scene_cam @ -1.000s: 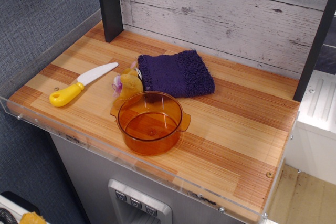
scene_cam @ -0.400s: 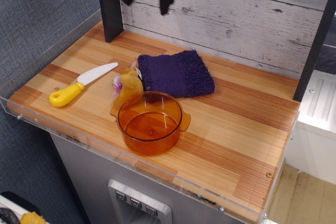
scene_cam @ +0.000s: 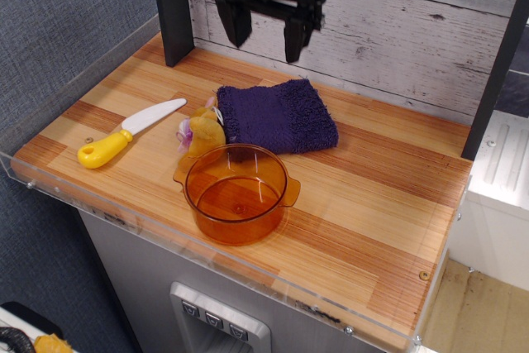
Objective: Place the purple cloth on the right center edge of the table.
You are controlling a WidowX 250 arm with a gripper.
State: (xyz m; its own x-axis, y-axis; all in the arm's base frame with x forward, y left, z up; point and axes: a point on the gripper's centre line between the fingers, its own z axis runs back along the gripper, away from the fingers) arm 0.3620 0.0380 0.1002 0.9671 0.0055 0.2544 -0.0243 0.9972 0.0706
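Observation:
The purple cloth point(scene_cam: 278, 116) lies flat on the table point(scene_cam: 388, 221) near the back middle, just behind the orange pot. My gripper point(scene_cam: 264, 40) hangs above the cloth's back edge, in front of the white plank wall. Its two black fingers are spread apart and hold nothing. It is well above the cloth and does not touch it.
A transparent orange pot point(scene_cam: 237, 192) stands in front of the cloth. A small yellow-and-purple plush toy point(scene_cam: 199, 133) sits at the cloth's left edge. A yellow-handled white toy knife point(scene_cam: 128, 133) lies at the left. Black posts stand at the back left point(scene_cam: 171, 7) and right point(scene_cam: 494, 72).
My gripper has come down from the top edge of the view and moved right, and is now fully in view above the cloth. Nothing on the table has moved.

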